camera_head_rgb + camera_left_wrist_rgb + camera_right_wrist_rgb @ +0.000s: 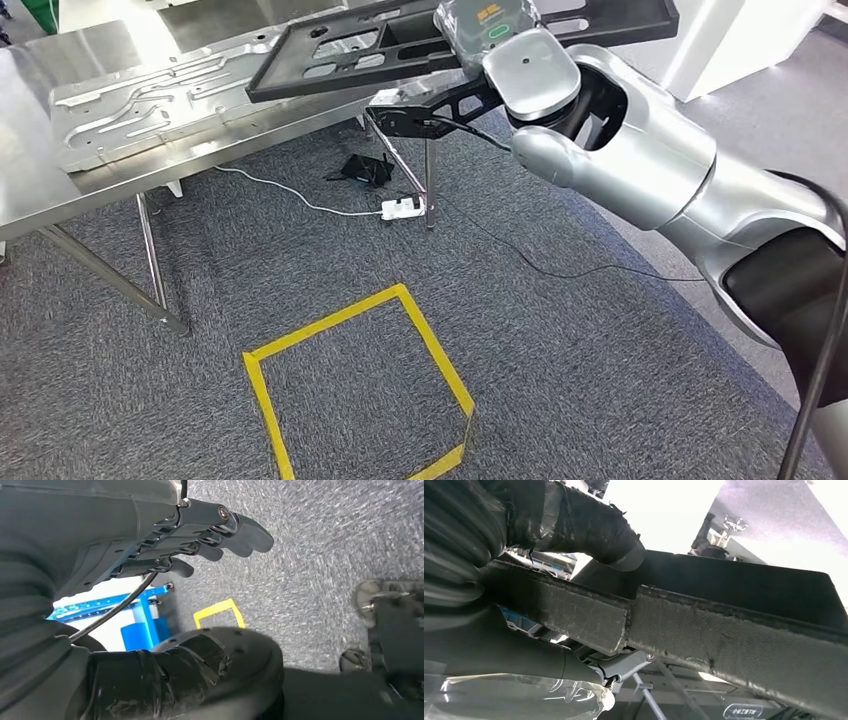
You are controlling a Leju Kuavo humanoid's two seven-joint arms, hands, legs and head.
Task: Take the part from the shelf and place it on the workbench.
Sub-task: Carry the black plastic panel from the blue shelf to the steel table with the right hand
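Observation:
The part is a flat black frame with cut-outs (330, 60). My right hand (440, 110) grips it at its near edge, a black camera bracket showing beneath it, and carries it level above the steel workbench (40, 190). In the right wrist view the thick thumb (589, 525) presses on the black part (724, 645), whose rough edge runs across the picture. My left hand (200, 535) hangs beside my body over the carpet with its fingers stretched out and nothing in them.
A silver stamped metal panel (150, 110) lies on the workbench under the black part's far end. On the carpet are the bench's legs (150, 250), a white power strip (403, 208) with cables, a small black object (362, 168) and a yellow tape square (360, 380).

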